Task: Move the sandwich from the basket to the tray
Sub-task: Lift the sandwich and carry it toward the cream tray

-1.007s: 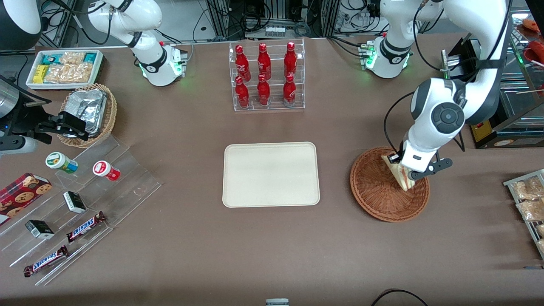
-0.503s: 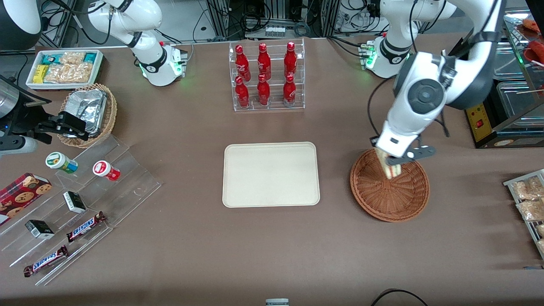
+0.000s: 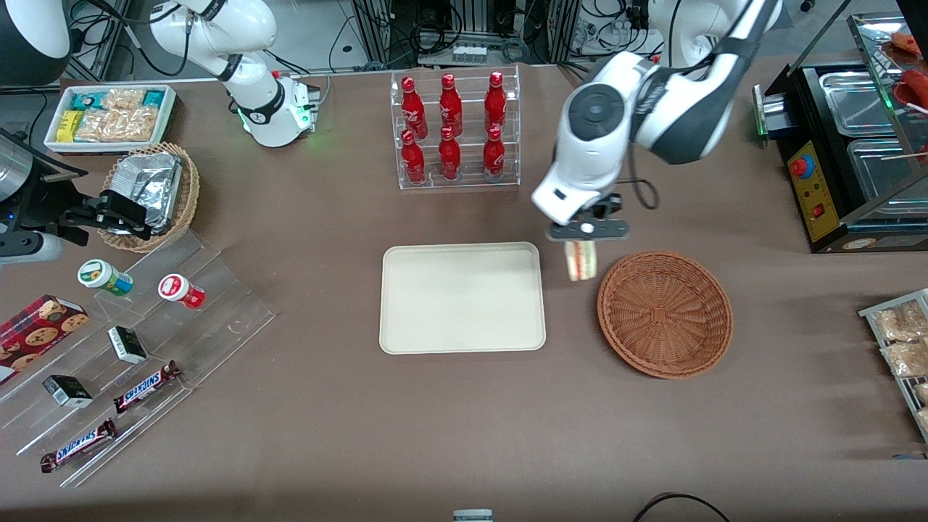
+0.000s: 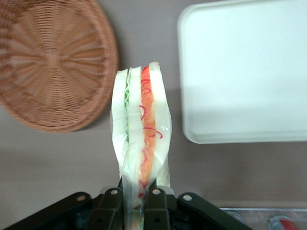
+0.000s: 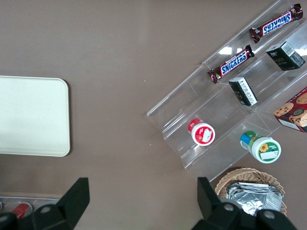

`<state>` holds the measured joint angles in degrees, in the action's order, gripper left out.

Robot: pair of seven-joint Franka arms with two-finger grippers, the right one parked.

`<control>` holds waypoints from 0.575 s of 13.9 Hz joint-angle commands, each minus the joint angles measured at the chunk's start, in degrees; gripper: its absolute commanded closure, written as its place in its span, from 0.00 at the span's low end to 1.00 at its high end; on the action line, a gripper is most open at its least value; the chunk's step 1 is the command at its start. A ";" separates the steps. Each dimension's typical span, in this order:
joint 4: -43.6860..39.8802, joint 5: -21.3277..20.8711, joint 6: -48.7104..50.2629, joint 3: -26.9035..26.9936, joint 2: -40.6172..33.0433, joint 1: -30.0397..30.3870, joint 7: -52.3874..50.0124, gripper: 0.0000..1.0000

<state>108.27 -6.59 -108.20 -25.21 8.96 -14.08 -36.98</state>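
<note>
My left gripper is shut on the sandwich, a wedge of white bread with red and green filling in clear wrap. It hangs in the air above the bare table between the basket and the tray. In the left wrist view the sandwich is pinched at one end between the fingers, with the reddish-brown basket and the cream-white tray to either side below it. The basket holds nothing.
A clear rack of red bottles stands farther from the front camera than the tray. A tan basket with foil, a white bin of snacks and a clear stepped stand with snack bars lie toward the parked arm's end. Metal pans stand at the working arm's end.
The gripper has lifted the sandwich out of the basket and carried it sideways toward the tray. The basket is left with nothing in it.
</note>
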 commanded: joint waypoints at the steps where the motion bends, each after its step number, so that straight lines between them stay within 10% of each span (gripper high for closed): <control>1: -3.42 0.00 -3.31 0.17 5.35 -3.40 0.15 1.00; 8: -8.15 -0.35 -8.61 -0.80 14.40 -4.90 2.44 1.00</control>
<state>104.79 -6.60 -117.42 -25.78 19.70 -18.46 -34.89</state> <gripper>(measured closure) 0.855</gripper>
